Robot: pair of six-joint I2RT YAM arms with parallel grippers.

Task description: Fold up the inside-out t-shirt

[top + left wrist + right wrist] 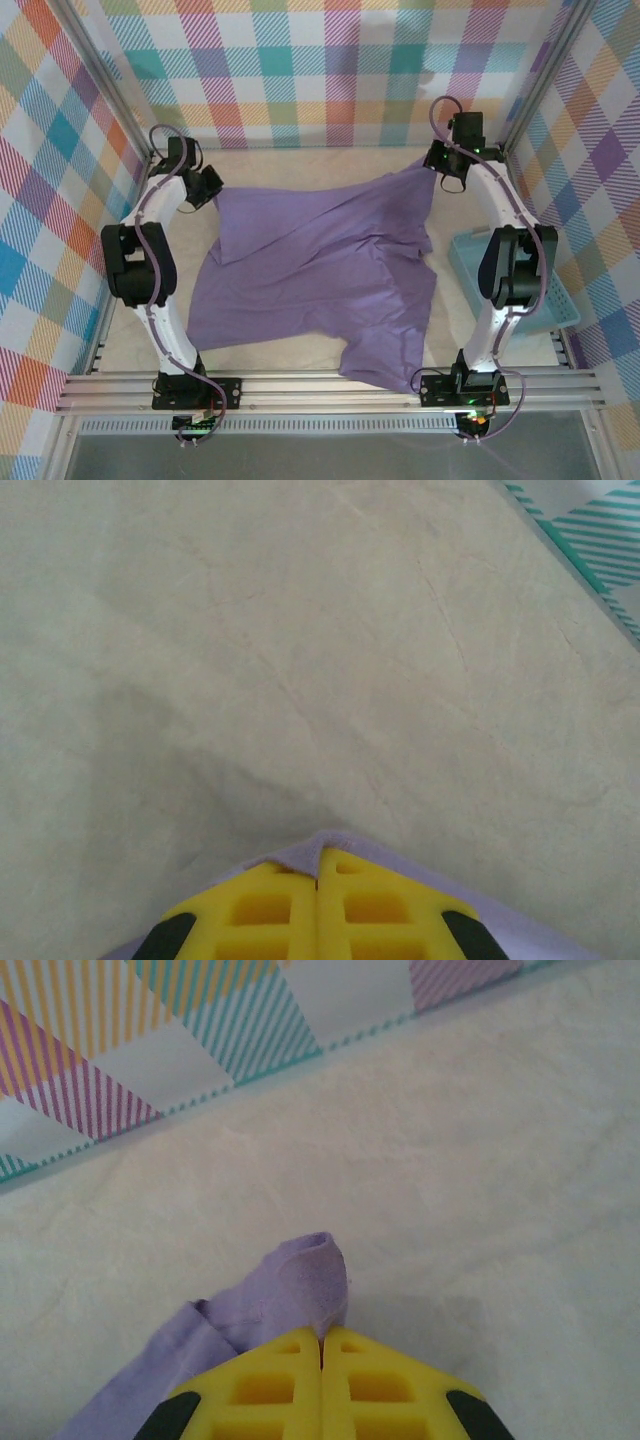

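The t-shirt [320, 270] is spread between the arms. Its far corners are clamped by the left gripper [318, 865] and right gripper [322, 1340].

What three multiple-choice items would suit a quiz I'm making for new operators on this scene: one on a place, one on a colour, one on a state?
1. Where does the basket sit?
A. Left of the left arm
B. Beside the right arm
C. On top of the shirt

2. What colour is the t-shirt?
A. Lavender-purple
B. Green
C. White

3. What is the left gripper doing?
A. Hanging wide open over bare table
B. Shut on the t-shirt
C. Shut on the basket

Answers:
1. B, as the top view shows the basket against the right arm's outer side.
2. A, as the cloth reads purple in all three views.
3. B, as the left wrist view shows the yellow jaws meeting with purple cloth at their tip.
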